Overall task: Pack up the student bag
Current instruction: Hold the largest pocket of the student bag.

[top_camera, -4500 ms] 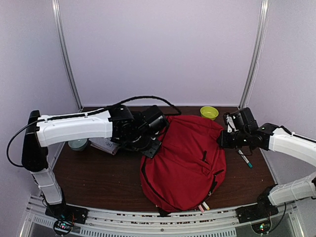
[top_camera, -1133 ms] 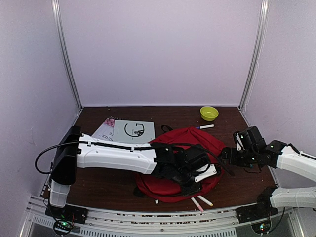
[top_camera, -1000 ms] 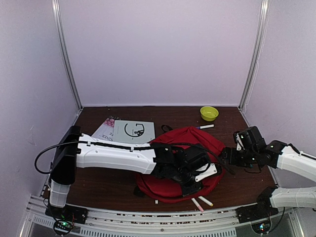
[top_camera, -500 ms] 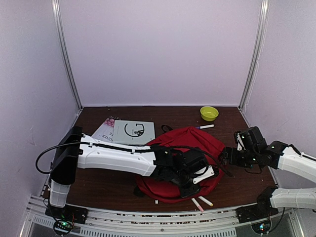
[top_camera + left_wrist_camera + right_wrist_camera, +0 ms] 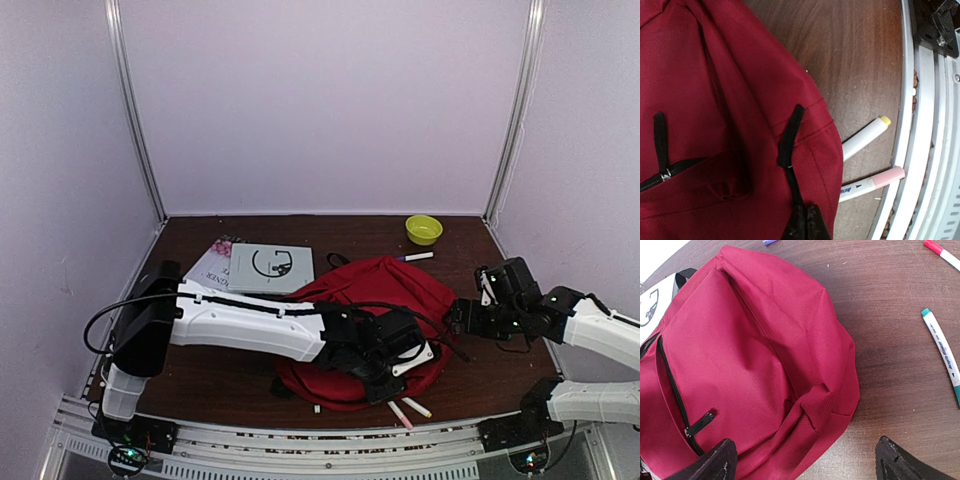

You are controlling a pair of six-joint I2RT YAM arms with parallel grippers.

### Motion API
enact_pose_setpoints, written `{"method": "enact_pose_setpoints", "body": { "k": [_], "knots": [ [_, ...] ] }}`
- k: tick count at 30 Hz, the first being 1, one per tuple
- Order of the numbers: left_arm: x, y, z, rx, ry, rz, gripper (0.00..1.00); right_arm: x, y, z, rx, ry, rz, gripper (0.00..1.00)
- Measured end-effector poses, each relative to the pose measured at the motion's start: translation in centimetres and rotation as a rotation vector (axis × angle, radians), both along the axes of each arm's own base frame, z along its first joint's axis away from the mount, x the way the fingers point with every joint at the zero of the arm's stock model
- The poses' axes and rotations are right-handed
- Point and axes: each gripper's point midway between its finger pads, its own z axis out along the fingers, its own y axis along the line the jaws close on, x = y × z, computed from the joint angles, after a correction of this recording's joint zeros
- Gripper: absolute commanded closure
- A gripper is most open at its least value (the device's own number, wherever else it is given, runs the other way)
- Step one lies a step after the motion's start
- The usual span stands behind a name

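The large red fabric backpack (image 5: 375,290) with black zippers lies flat on the dark brown wooden table (image 5: 210,365), right of centre and towards the near edge. The left gripper (image 5: 805,222) reaches across to its near side; it is clenched tight on a thin black zipper pull strap (image 5: 789,145), which runs down the near-right corner of the backpack into the fingertips. The right gripper (image 5: 805,445) hangs by the backpack's right edge with its jaws spread wide, grasping nothing (only red fabric and bare wood show between the fingers).

A yellow-capped white marker (image 5: 867,136) and a pink-capped white marker (image 5: 875,181) lie side by side at the near table edge, their inner ends hidden by the backpack's corner; a teal-capped white marker (image 5: 942,352) lies on the wood to the right. On the far side sit a lime-green bowl (image 5: 424,229) and a purple-tipped white marker (image 5: 416,257) just beyond the backpack; a grey printed booklet (image 5: 270,266) lies to the far left, near the backpack's far-left corner.
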Motion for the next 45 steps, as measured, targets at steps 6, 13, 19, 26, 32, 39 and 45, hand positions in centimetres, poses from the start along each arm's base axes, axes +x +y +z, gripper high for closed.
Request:
{"method": "enact_pose_setpoints", "body": {
  "k": [6, 13, 19, 26, 32, 39, 45],
  "knots": [
    [0.3, 0.0, 0.1, -0.002, -0.007, 0.019, 1.00, -0.3, -0.1, -0.4, -0.002, 0.011, 0.002, 0.02],
    [0.6, 0.7, 1.8, -0.041, -0.015, 0.063, 1.00, -1.4, 1.0, -0.3, 0.073, 0.022, 0.052, 0.00],
    [1.1, 2.2, 3.8, -0.094, -0.035, 0.130, 1.00, -4.9, 2.3, -2.9, 0.211, 0.111, 0.080, 0.00],
    [1.5, 2.8, 3.0, -0.106, -0.033, 0.191, 1.00, -8.3, 4.7, -4.5, 0.316, 0.190, 0.135, 0.11],
    [1.7, 2.9, 2.5, -0.117, -0.035, 0.216, 1.00, -9.6, 6.8, -5.6, 0.353, 0.253, 0.168, 0.32],
    [1.8, 3.5, 3.5, -0.157, -0.041, 0.231, 1.00, -9.8, 7.9, -6.8, 0.322, 0.303, 0.164, 0.75],
    [1.9, 4.1, 4.0, -0.182, -0.048, 0.243, 1.00, -8.3, 8.0, -5.5, 0.308, 0.239, 0.135, 1.00]
  ]
}}
